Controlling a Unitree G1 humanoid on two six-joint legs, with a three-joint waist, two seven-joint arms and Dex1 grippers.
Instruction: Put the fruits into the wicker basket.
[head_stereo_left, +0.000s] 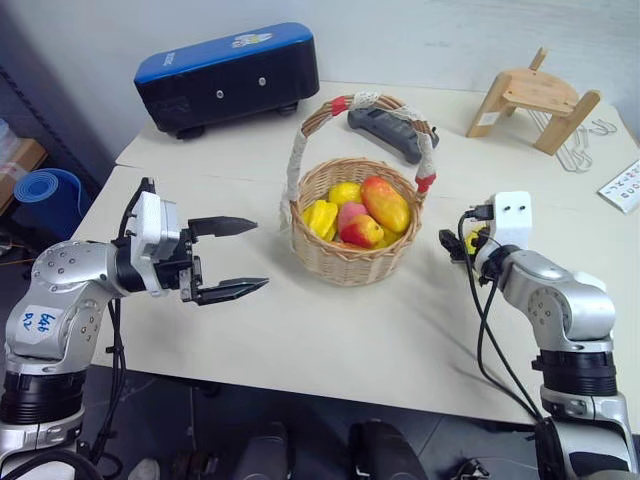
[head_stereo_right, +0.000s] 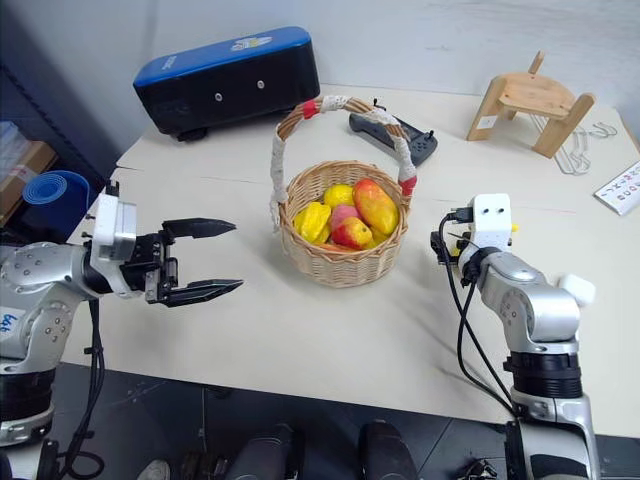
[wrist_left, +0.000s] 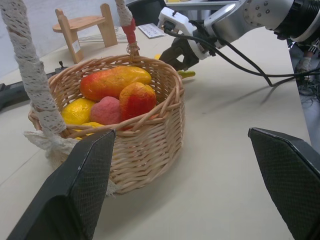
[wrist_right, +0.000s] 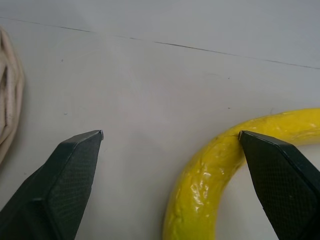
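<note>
- Wicker basket (head_stereo_left: 348, 235) sits mid-table (head_stereo_left: 330, 340), handle arched overhead; taken as the landmark here.
- Inside the basket: fruits (head_stereo_left: 360, 212) piled together — a long orange-red and yellow one on top, a pink-red round one, a red-and-yellow one, and yellow pieces on the left side.
- Banana (wrist_right: 235, 170) lies on the table to the right of the basket, outside it, curved and yellow.
- Left pincer (head_stereo_left: 232, 259) hangs to the left of the basket, level, pointing toward it; fingers spread wide, nothing between them, clear of the basket wall.
- Right pincer (wrist_right: 172, 150) is right of the basket, low over the table, fingers spread wide — the banana's curve lies in the gap between them, with one fingertip (wrist_right: 260, 150) right at its upper edge; contact cannot be told. No grip on it.
- Behind the basket: a blue-and-black case (head_stereo_left: 228, 75), a dark handheld device (head_stereo_left: 390, 130), and a wooden stand (head_stereo_left: 535, 100) farther right.
</note>
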